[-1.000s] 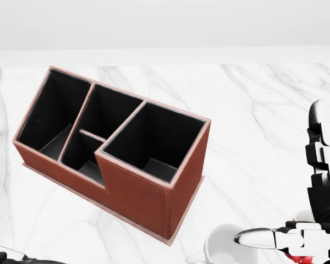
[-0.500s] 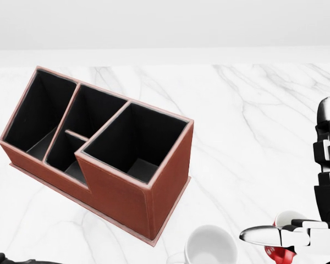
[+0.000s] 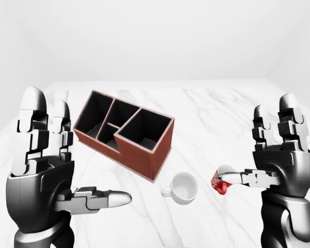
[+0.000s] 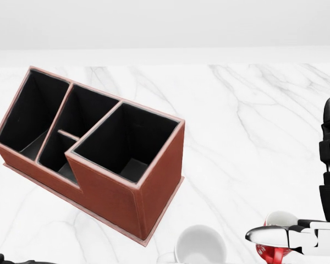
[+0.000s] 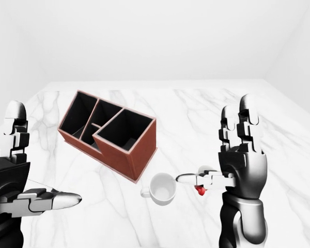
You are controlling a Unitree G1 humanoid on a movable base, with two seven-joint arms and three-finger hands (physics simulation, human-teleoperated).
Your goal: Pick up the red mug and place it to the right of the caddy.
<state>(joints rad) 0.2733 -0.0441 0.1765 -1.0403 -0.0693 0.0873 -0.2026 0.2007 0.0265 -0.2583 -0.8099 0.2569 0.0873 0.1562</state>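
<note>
The red mug [image 3: 220, 182] stands on the white marble table [image 3: 222, 113], below and to the right of the caddy [image 3: 144, 155]. The caddy is a red-brown box with several black compartments. My right hand [image 3: 256, 147] is open, fingers upright. Its thumb [image 4: 269, 235] crosses the red mug in the picture and hides part of it [image 4: 270, 252]. My left hand [image 3: 72, 160] is open at the left of the left-eye view, left of the caddy, with nothing in it.
A white mug [image 3: 184, 187] stands between the caddy's near corner and the red mug, handle to the left. White walls rise beyond the table's far edge [image 3: 160, 82]. Bare marble [image 5: 186, 119] lies to the right of the caddy.
The whole head view has shifted, so the camera moved: the caddy slid left, and both mugs slid left along the bottom of the picture. The right thumb sits a little further right.
</note>
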